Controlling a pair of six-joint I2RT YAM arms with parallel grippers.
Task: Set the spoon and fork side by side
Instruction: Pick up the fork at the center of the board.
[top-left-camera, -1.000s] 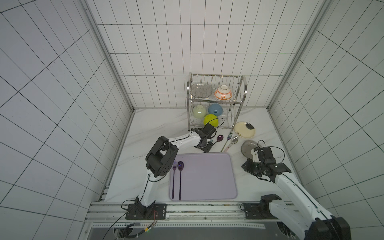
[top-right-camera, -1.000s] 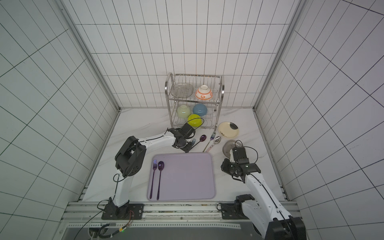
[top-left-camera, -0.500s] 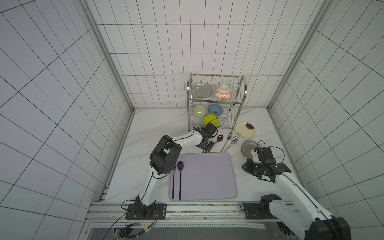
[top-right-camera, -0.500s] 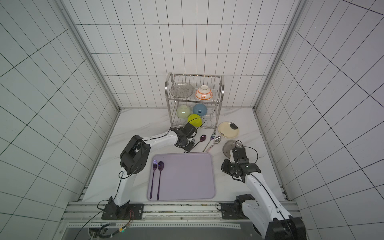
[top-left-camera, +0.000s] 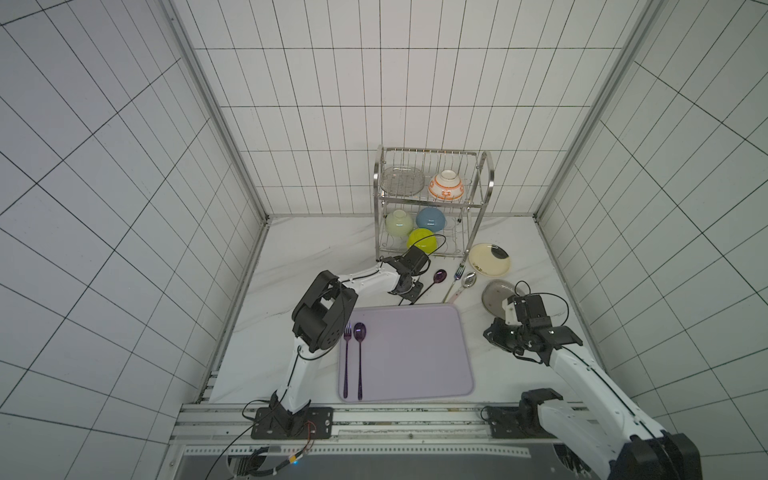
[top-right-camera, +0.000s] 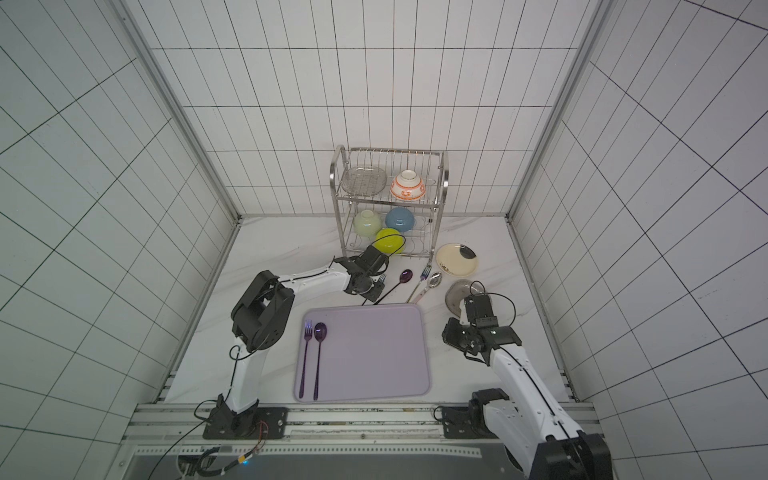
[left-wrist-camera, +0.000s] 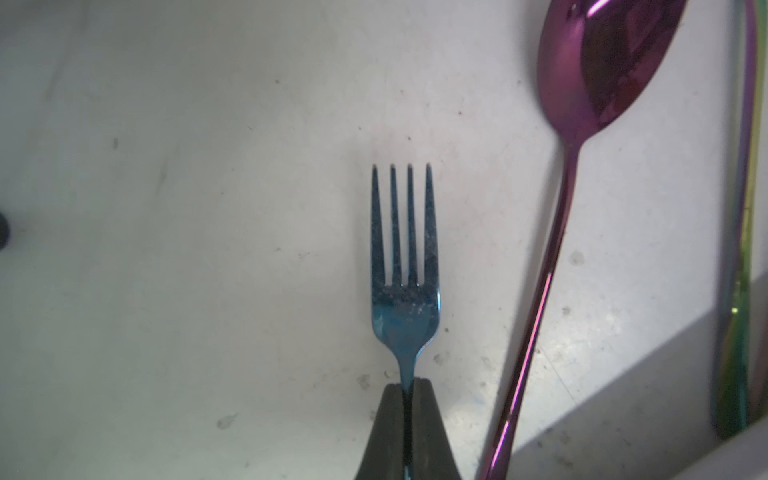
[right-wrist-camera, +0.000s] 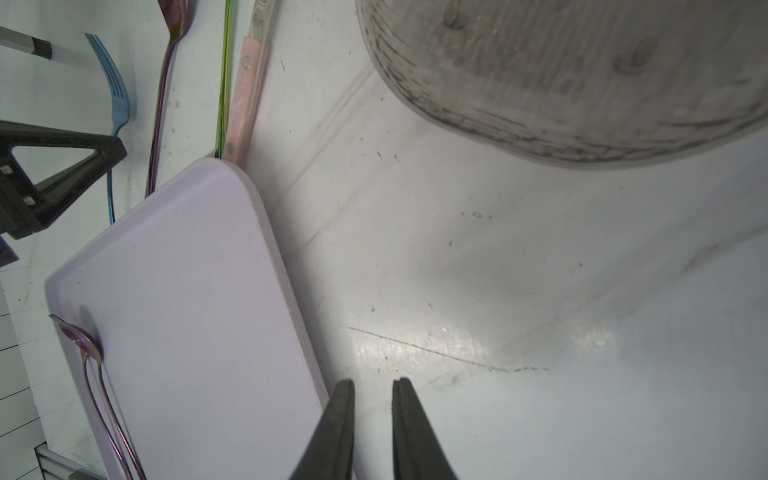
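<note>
Grips blue fork (left-wrist-camera: 405, 266) by neck in clenched left end effector (left-wrist-camera: 406, 386), purple spoon (top-right-camera: 395, 284) at fork's three o'clock. Holds right end effector (right-wrist-camera: 373, 384) released, empty, above desk (right-wrist-camera: 498, 270).

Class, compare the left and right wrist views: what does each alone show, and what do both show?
Left wrist only: how the left gripper is shut on the blue metal fork's neck. Right wrist only: the right gripper, open, empty; the lilac rectangular tray; a grey round dish. Both: that fork and the shiny purple spoon beside it.
</note>
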